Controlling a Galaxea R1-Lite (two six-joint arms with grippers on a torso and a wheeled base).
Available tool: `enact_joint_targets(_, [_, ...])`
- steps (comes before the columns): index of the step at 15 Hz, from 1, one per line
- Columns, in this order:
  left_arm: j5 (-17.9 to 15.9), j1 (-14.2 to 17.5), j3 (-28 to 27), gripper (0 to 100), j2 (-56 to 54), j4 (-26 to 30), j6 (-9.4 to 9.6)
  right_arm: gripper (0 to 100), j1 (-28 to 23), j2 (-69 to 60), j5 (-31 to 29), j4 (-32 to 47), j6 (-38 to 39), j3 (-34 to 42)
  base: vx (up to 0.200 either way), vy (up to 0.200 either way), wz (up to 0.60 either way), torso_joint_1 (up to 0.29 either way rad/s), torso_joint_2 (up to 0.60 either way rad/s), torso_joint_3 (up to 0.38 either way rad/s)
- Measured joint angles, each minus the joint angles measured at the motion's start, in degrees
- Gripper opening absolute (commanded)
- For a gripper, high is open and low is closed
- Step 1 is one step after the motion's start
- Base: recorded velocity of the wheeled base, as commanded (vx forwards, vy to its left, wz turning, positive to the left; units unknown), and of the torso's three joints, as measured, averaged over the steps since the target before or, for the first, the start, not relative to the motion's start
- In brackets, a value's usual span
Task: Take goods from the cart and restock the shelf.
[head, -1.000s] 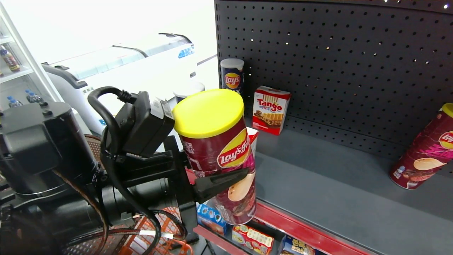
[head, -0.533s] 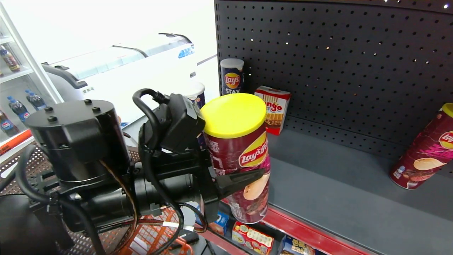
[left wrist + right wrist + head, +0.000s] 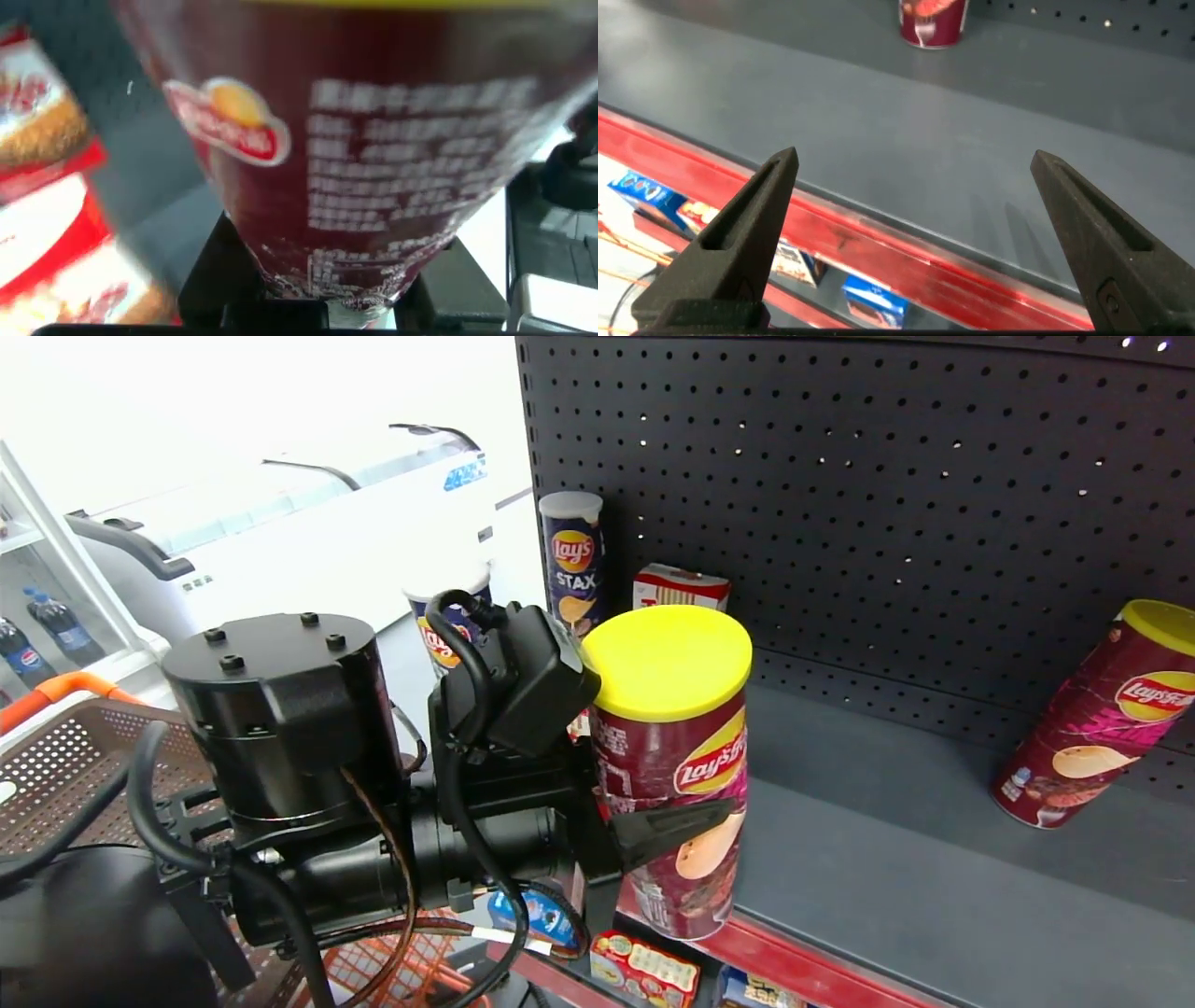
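Can (image 3: 674,728) with a yellow lid is standing near upright at the shelf's (image 3: 887,859) front edge, toward its left end, its base showing over the red lip (image 3: 803,966); cannot tell if it is touching the shelf. Left gripper (image 3: 686,817) is clenching the can around its lower half, one black finger (image 3: 667,826) lying across the front of the label. In the left wrist view the can (image 3: 374,168) is sitting right between the jaws. Second can (image 3: 1083,737), same kind, is standing near the pegboard (image 3: 840,476) at the shelf's back right, well apart from the held one. Blue can (image 3: 571,560) is standing at the back left corner, a red-and-white box (image 3: 680,586) just beside it along the pegboard, partly hiding behind the yellow lid. Another blue can (image 3: 448,630) is peeking out behind the left arm. Right gripper (image 3: 915,233) is hanging over the front edge of the shelf (image 3: 971,121), jaws spread wide and gripping nothing; the second can (image 3: 932,21) is showing far back. Small boxes (image 3: 644,971) are lying on the level below the lip. Cart (image 3: 65,756) is sitting at far left.
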Motion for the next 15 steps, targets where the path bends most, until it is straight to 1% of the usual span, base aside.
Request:
enact_joint_targets(11, [0.0, 0.5, -0.4, 0, 0.7, 0.2, 0.0, 100, 0.0, 0.0, 0.0, -0.1, 0.0, 0.0, 0.0, 0.0, 0.0, 0.0, 0.0, 0.0])
enact_joint_targets(15, [0.0, 0.5, -0.3, 0, 0.8, 0.1, 0.0, 100, 0.0, 0.0, 0.0, 0.0, 0.0, 0.0, 0.0, 0.0, -0.6, 0.002, 0.0, 0.0])
